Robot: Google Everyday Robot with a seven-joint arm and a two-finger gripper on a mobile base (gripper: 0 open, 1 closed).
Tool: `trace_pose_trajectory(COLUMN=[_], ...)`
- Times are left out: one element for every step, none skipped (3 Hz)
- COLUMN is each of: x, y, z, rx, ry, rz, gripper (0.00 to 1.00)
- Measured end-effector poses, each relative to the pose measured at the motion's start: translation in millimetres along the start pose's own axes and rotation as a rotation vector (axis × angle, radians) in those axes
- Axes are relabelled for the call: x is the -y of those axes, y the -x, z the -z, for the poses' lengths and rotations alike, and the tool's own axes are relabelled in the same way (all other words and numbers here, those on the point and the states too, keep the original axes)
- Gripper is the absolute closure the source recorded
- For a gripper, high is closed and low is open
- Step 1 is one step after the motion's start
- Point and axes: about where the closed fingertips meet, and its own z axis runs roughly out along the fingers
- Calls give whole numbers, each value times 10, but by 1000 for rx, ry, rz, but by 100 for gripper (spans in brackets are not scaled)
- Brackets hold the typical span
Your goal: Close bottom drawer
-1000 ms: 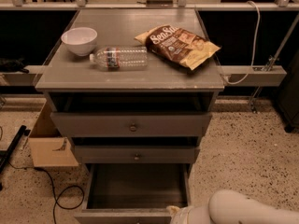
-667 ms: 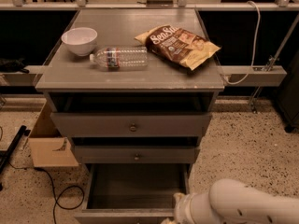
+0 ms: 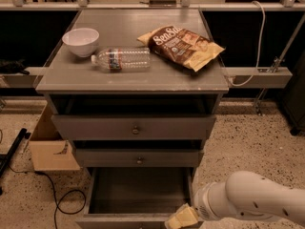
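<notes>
While the bottom drawer (image 3: 138, 192) hangs pulled right out at the foot of the cabinet (image 3: 119, 35), the gripper (image 3: 182, 218) sits low at that drawer's front right corner, with the white arm (image 3: 250, 202) trailing off to the cabinet's right. Open or closed? I cannot tell from here. Now the danger: contact that far off-centre could twist the drawer on its runners and jam it halfway in. A glancing push might also slide the gripper off the corner, past the drawer's side. And a hard shove could jolt the cabinet, sending the water bottle (image 3: 121, 59) lying on its top rolling.
</notes>
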Motion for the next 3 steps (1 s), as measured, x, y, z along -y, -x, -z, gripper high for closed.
trace_pose_trajectory(x=[105,144,513], y=[162,246,43], z=[39,3,112], rx=[48,178,380], ry=[13,159,293], rz=[-42,-68,-14], gripper=[0,0,0])
